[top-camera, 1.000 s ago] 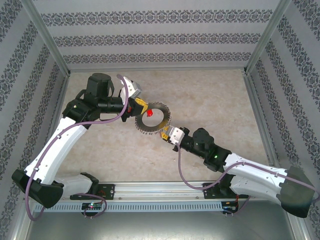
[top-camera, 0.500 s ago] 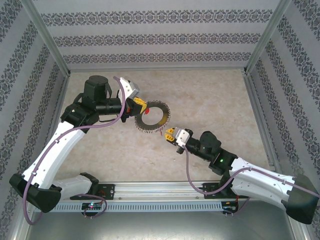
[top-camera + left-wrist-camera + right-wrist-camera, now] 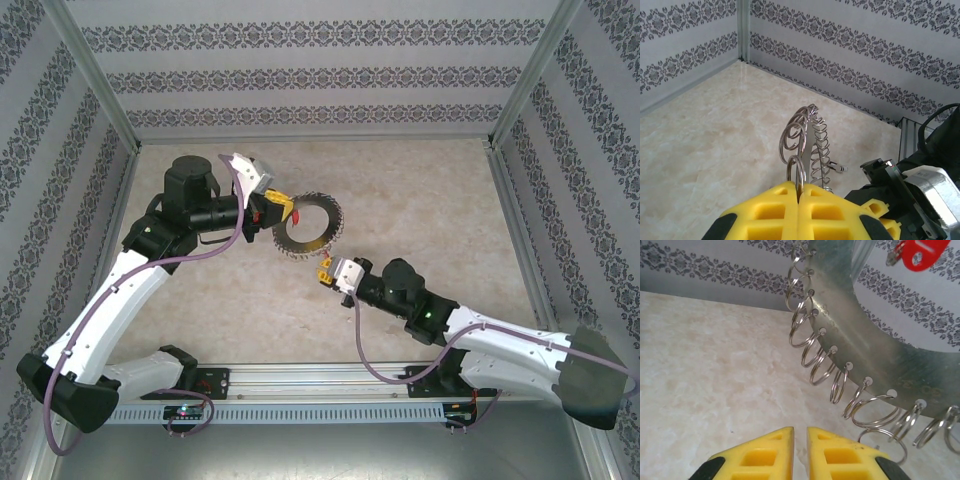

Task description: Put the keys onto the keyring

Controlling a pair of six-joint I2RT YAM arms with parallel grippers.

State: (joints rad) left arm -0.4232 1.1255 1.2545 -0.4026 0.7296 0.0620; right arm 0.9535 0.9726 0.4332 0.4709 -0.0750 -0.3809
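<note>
My left gripper [image 3: 285, 212] holds the keyring [image 3: 328, 240], a flat silvery ring fringed with wire loops, above the middle of the table. In the left wrist view the left gripper [image 3: 799, 186] is shut on one wire loop, with the keyring [image 3: 815, 145] edge-on beyond it. My right gripper [image 3: 324, 270] sits just below the ring's near edge. In the right wrist view the right gripper [image 3: 800, 430] shows a narrow gap with nothing in it, and the keyring [image 3: 880, 340] hangs above and to its right. A red-headed key [image 3: 917, 251] hangs at the ring's far side.
The marble-patterned tabletop [image 3: 430, 200] is boxed in by patterned walls [image 3: 320, 80] at the back and sides, with metal posts [image 3: 505, 190] at the corners. A metal rail [image 3: 320, 385] runs along the near edge between the arm bases.
The right gripper drew back from the ring's lower right edge, then moved left to below the ring. The left gripper raised and turned the ring a little. The red key stayed in the top view.
</note>
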